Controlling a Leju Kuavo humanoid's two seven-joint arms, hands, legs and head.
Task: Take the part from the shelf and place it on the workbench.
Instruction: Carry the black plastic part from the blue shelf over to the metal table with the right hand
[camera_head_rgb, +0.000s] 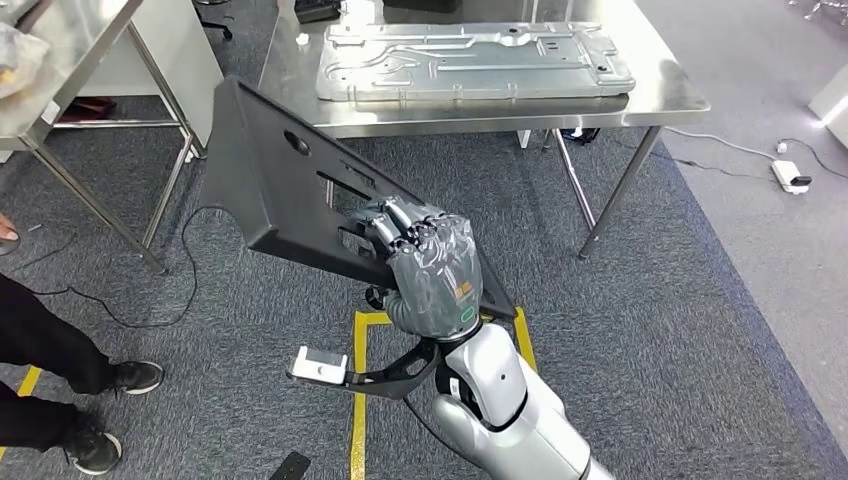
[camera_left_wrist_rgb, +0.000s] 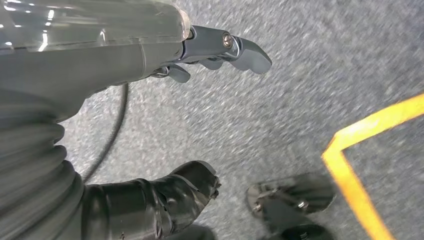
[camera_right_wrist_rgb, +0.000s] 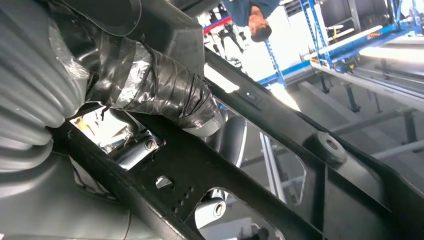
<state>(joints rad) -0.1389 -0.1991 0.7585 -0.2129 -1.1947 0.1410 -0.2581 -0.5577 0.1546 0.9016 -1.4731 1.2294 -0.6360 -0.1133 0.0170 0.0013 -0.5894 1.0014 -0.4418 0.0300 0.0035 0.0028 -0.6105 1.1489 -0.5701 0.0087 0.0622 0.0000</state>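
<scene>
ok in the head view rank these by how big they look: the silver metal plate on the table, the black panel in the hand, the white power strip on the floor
Largest to smallest as they appear:
1. silver metal plate and black panel: look similar; the panel is nearer the camera, so unsure.
2. white power strip: clearly smallest.
The right hand grips the panel.

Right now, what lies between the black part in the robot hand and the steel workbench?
Only bare grey carpet, seen in the head view, separates the black part, gripped by the right robot hand, from the workbench.

Even indoor light, blurred wrist views
</scene>
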